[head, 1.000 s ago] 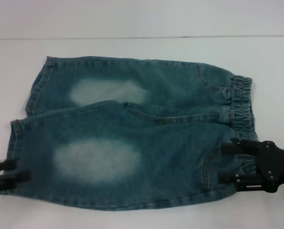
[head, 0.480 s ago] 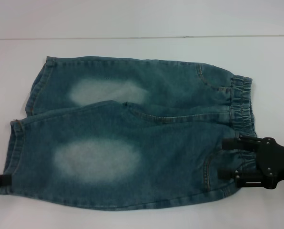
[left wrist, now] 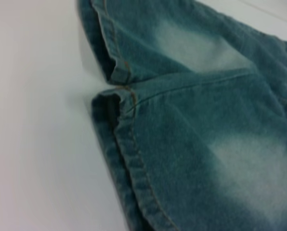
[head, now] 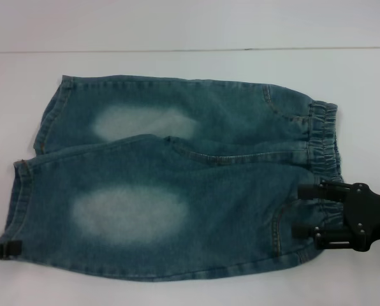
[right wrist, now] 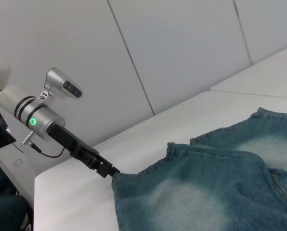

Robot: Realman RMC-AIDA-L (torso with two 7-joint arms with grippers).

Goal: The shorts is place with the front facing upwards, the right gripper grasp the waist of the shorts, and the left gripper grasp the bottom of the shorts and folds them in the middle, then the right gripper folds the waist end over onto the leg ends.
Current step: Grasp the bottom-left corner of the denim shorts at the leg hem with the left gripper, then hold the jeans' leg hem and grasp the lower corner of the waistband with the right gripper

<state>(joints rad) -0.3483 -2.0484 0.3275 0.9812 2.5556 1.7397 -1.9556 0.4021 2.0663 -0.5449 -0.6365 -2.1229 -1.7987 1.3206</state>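
The blue-green denim shorts [head: 177, 178] lie flat, front up, on the white table. The gathered waist [head: 324, 137] points right and the two leg ends [head: 19, 191] point left. My right gripper [head: 296, 210] stands open at the near part of the waist, both fingers above the cloth. My left gripper [head: 2, 247] shows only at the view's left edge, at the near corner of the lower hem. In the right wrist view the left gripper [right wrist: 109, 170] touches that hem corner. The left wrist view shows both stitched hems [left wrist: 126, 149] close up.
The white table [head: 190, 64] runs back to a pale wall. In the right wrist view the left arm [right wrist: 42, 120], silver with a green ring, reaches in over the table's corner. Bare table surrounds the shorts.
The left gripper has drawn back left and slightly nearer, from over the lower leg to the hem's corner. The right gripper shifted a little, then held still.
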